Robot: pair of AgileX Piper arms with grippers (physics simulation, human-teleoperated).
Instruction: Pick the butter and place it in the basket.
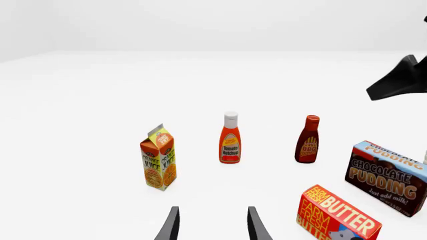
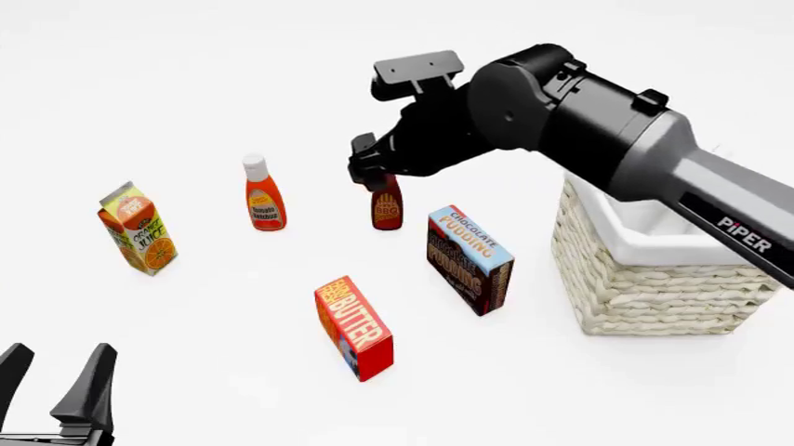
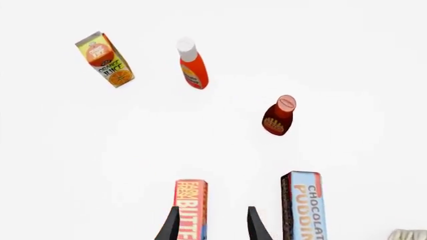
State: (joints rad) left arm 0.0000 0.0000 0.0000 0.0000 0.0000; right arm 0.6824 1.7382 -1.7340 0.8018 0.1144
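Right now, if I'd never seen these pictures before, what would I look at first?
Probably the right arm, big and dark, reaching in from the right above the table. Its open right gripper hangs over the dark red BBQ bottle, which stands near the middle behind the chocolate pudding box. The cream wicker basket sits on the right, partly behind that arm.

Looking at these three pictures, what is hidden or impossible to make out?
- Basket: in the front view the right arm covers part of its rim and inside; what it holds is unseen.
- BBQ bottle: its top is hidden behind that arm in the front view.
- Butter: cut off by the edge in both wrist views.
- Small print on the pudding box: too small to read.
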